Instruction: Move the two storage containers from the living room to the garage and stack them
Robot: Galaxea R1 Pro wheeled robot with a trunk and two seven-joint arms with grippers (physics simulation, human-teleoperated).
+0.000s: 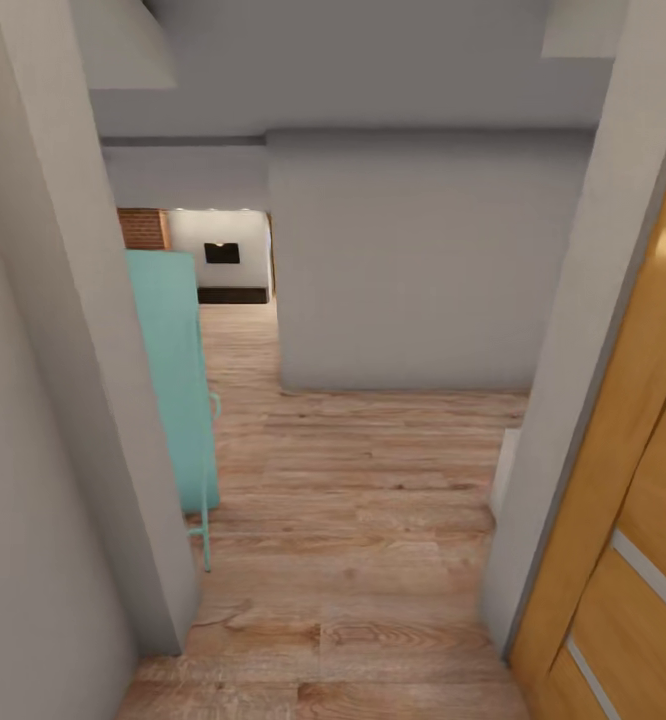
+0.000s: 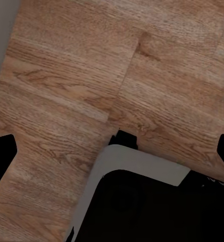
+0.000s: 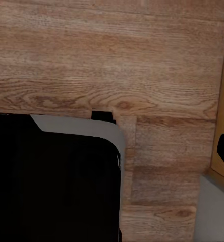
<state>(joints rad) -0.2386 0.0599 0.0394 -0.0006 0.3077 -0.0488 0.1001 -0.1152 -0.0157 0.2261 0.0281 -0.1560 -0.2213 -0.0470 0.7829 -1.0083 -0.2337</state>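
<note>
Two orange-red storage bins are what this errand is about, and neither can be spotted from where I stand; the robot is in a narrow doorway between grey-white walls, looking down a hallway of light wood plank floor. A brick column and a dark fireplace opening far ahead suggest the living room lies that way. A mint-green panel leans by the left wall, and an orange wooden door stands at the right.

Both wrist cameras look down on planks and the robot's dark, grey-edged base. Black finger tips sit at the picture edges; I cannot tell whether either gripper is spread or closed.

My guess is that thin-walled, lidless bins will be light, a bit flexible and slick, best pinched over a rim wall.
</note>
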